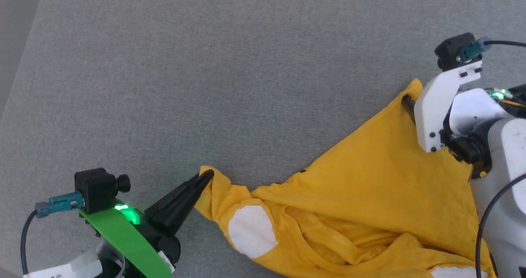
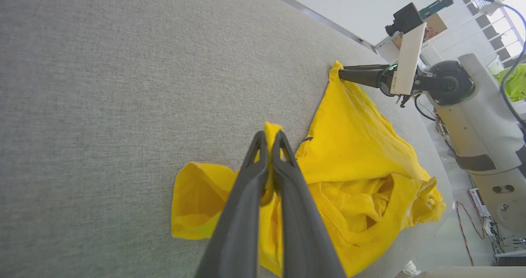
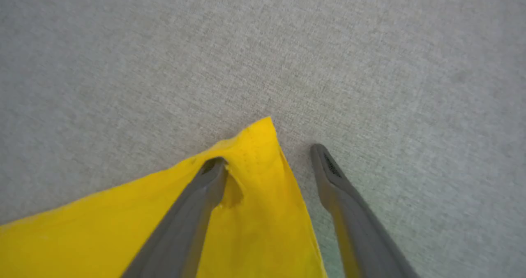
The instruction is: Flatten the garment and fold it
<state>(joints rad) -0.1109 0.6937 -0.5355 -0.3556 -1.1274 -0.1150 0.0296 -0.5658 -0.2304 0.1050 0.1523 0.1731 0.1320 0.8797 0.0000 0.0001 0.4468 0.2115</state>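
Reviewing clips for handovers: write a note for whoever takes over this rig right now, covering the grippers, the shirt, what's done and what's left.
Left gripper: shut on an edge of the garment, at its left end.
Right gripper: open at the garment's far right corner, one finger over the cloth, the other over the bare grey surface; nothing held.
Garment: lying on the surface between the grippers, bunched near the collar.
Done: partly spread out.
Left: grip the right corner, flatten, then fold.
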